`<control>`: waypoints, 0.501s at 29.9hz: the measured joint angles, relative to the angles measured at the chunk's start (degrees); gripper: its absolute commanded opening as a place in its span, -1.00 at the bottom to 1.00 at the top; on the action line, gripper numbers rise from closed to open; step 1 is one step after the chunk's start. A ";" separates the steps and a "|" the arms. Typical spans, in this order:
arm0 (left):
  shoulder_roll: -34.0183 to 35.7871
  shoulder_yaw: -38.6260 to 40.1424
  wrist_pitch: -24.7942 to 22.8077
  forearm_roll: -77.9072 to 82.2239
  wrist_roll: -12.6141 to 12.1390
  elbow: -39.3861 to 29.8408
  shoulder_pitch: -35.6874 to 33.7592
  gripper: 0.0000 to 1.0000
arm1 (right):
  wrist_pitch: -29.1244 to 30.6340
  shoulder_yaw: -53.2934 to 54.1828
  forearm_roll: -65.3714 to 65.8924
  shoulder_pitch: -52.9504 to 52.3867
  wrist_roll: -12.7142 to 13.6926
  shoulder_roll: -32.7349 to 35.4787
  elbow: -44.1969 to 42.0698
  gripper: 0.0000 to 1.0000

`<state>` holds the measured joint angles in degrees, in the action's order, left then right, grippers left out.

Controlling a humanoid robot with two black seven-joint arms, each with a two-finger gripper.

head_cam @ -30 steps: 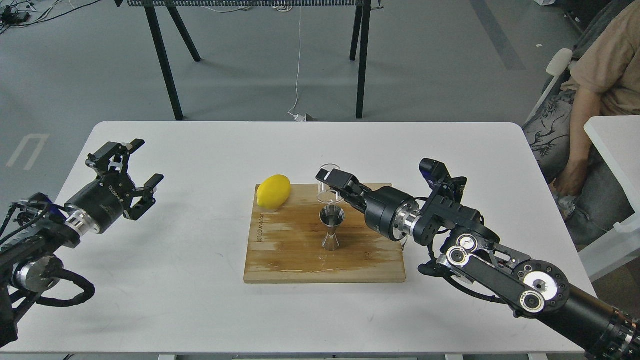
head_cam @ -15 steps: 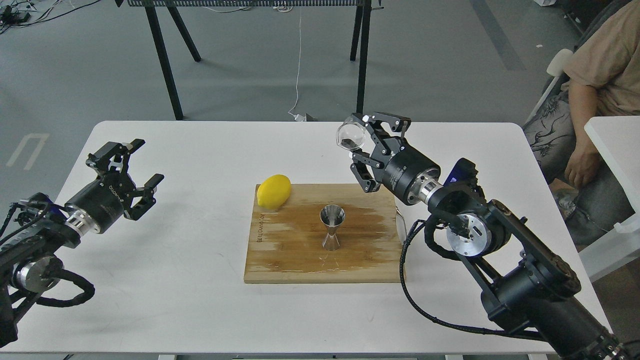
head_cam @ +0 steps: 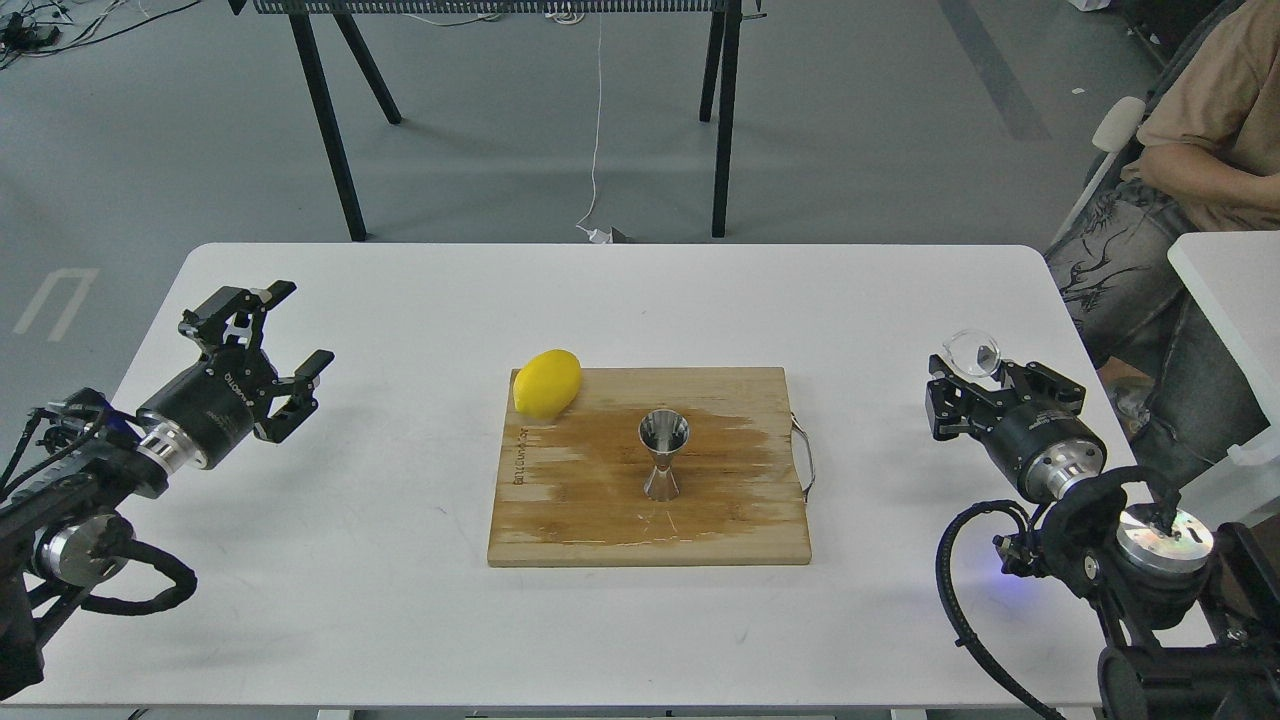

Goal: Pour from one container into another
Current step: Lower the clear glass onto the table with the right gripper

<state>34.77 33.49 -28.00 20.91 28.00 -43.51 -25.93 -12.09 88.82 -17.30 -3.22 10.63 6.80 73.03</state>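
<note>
The right hand (head_cam: pixel 975 375) is closed on the glass (head_cam: pixel 973 352), lifted above the bench (head_cam: pixel 400 600) near its right edge. A half second ago the glass was high over the far side of the cutting board (head_cam: pixel 600 520); now it is well off to the right, apart from the board. The glass looks light, stiff, slippery and breakable, so a grip around its side wall suits it best. The jigger (head_cam: pixel 663 455) stands upright mid-board, unmoved, and looks easy to tip at its narrow waist. The lemon (head_cam: pixel 547 382) sits at the board's far-left corner. The left hand (head_cam: pixel 275 355) hangs wide open and empty near the left edge, barely shifted.
</note>
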 measured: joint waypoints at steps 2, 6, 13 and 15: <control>0.00 0.00 0.00 0.00 0.00 0.00 0.21 0.84 | -0.16 0.01 -1.12 0.66 0.04 0.28 -0.45 -0.27; 0.00 0.00 0.00 0.00 0.00 0.00 0.56 0.84 | -2.07 -0.20 -1.73 1.33 0.05 0.37 -1.16 -0.27; 0.01 0.00 0.00 0.00 0.00 0.23 0.77 0.84 | -3.01 -1.30 -1.73 2.31 0.01 0.35 -2.02 -0.26; 0.01 0.00 0.00 0.00 0.00 0.31 0.78 0.84 | -3.28 -1.89 -1.70 2.54 0.01 0.35 -2.40 -0.26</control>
<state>34.78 33.49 -28.00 20.91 28.00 -43.19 -25.15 -15.37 86.93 -19.00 -0.69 10.64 7.15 70.63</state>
